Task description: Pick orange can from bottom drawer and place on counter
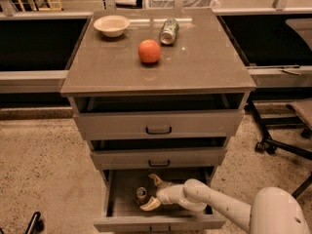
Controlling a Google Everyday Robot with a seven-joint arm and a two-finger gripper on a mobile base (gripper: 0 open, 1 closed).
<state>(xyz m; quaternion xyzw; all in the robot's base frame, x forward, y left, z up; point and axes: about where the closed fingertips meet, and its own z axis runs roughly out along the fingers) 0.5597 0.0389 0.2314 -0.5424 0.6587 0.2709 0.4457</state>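
The bottom drawer is pulled open at the foot of the grey cabinet. The orange can stands upright inside it, silver lid up, left of centre. My gripper reaches into the drawer from the right, fingers spread open either side of the can, one finger behind it and the other in front. The can's right side sits between the fingertips. The counter is the cabinet's flat grey-brown top.
On the counter lie a round orange fruit, a green-and-white can on its side and a cream bowl. The two upper drawers are slightly open. An office chair base stands at right.
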